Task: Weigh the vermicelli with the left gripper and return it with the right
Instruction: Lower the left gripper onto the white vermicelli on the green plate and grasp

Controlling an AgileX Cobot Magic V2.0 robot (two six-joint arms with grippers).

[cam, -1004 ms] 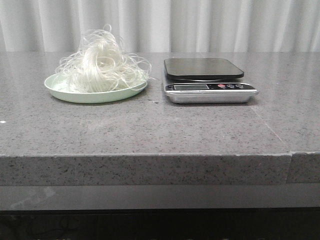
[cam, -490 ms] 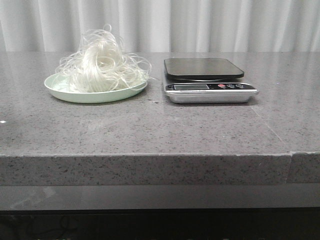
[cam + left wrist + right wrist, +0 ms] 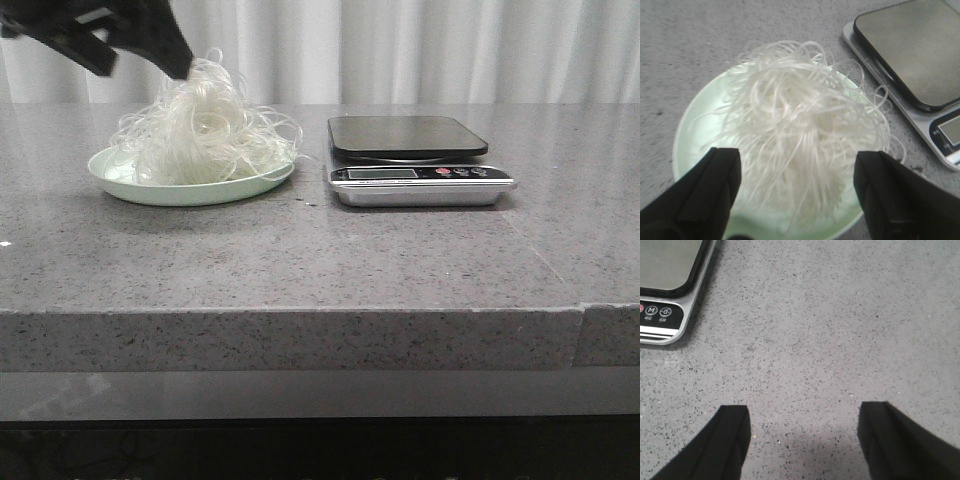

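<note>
Now my matte black left gripper [image 3: 797,192], fingers wide apart, hangs directly above the fluffy white vermicelli tangle [image 3: 807,130], much nearer than my right.

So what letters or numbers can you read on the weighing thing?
"M" on a round button of the kitchen scale.
"-0-", roughly, on the round button beside it.
The tiny print under both buttons is too blurred to read.
The display shows no readable digits.
</note>
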